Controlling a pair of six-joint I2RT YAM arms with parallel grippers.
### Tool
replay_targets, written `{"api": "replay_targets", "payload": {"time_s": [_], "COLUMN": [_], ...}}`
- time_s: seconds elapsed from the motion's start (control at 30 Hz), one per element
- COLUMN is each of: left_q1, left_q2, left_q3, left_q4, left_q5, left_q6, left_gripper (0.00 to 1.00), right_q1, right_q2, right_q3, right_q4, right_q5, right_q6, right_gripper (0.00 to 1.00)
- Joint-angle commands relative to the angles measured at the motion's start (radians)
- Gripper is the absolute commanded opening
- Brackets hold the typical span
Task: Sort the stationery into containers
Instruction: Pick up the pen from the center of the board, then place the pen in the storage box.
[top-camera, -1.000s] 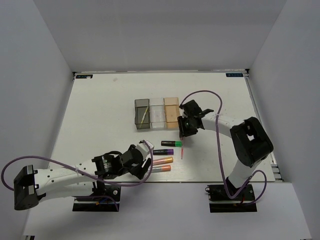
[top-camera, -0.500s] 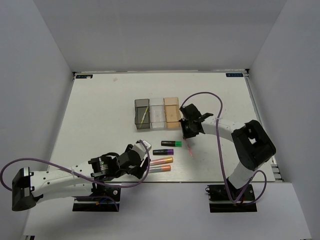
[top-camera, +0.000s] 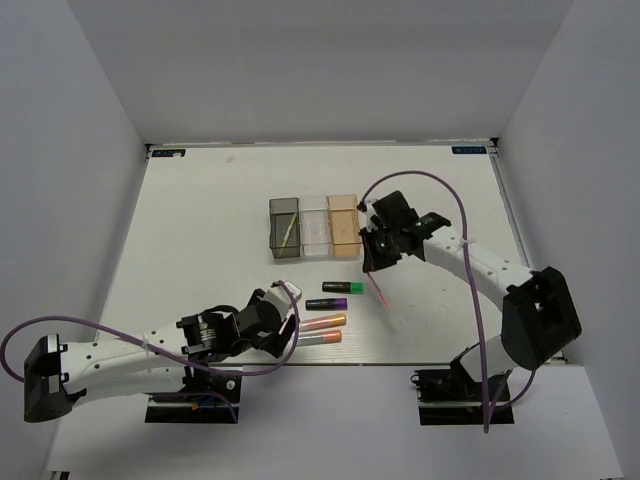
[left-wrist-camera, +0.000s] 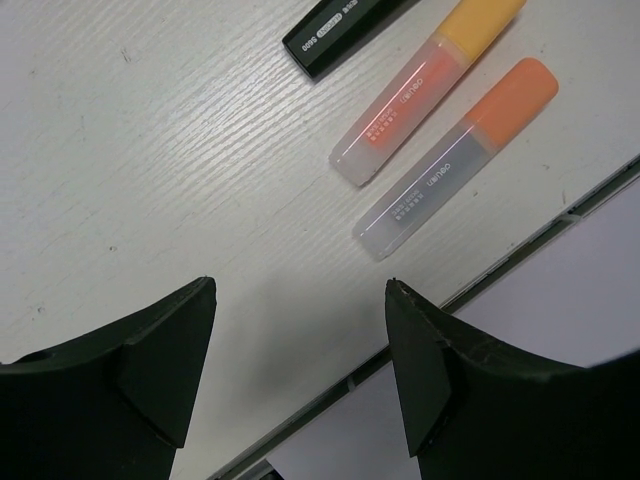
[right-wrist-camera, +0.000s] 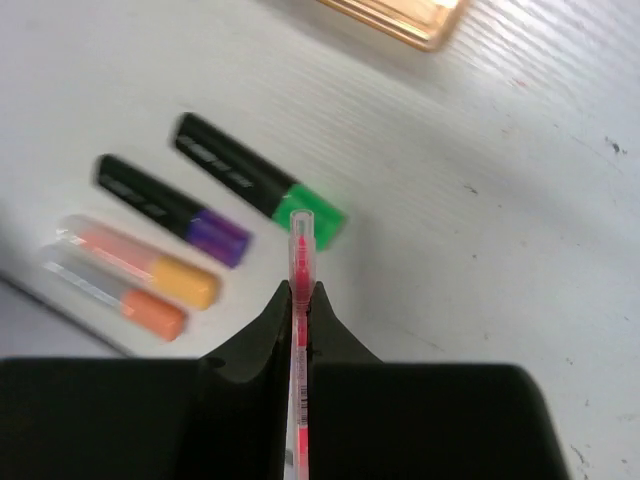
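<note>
My right gripper (top-camera: 374, 262) is shut on the thin pink pen (right-wrist-camera: 301, 250) and holds it above the table, right of the green-ended marker (top-camera: 343, 287). The purple-ended marker (top-camera: 327, 303) and two orange-capped tubes (top-camera: 322, 329) lie below it; the tubes also show in the left wrist view (left-wrist-camera: 425, 90). The three joined containers (top-camera: 314, 226) stand mid-table; the dark grey one (top-camera: 284, 228) holds the pale yellow pen (top-camera: 289, 231). My left gripper (left-wrist-camera: 298, 290) is open and empty, low over the table just left of the tubes.
The table's near edge (left-wrist-camera: 520, 245) runs close under my left gripper. White walls enclose the table on three sides. The right arm's purple cable (top-camera: 450, 215) arcs over the table's right half.
My right gripper has lifted the pink pen off the table and swung it up and to the right. The left arm has barely moved.
</note>
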Motion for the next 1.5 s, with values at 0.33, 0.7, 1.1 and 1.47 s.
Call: {"api": "replay_targets", "payload": {"time_s": [0.33,0.7,1.1,1.47], "left_q1": [-0.004,-0.007,-0.008,-0.008], "left_q2": [-0.075,-0.028,0.005,0.055], "left_q3": [0.025,0.054,0.044,0.043], "left_q4": [-0.054,-0.080,-0.066,0.015], "left_q5": [-0.081,-0.095,-0.087,-0.064], "left_q6": [-0.072,-0.097,-0.099,-0.039], "left_gripper": [0.77,0.76,0.76,0.77], "right_q1": [0.019,0.045,0.038,0.024], "right_q2": [0.381,0.710,0.852,0.704], "right_q3": [0.694,0.938,0.951,0.770], "right_q4": [0.065,0.529,0.652,0.656], "right_q5": [-0.328,-0.359,-0.218,-0.261], "right_q6": [0.027,0.146,0.287,0.197], "right_gripper": [0.00,0.00,0.00,0.45]}}
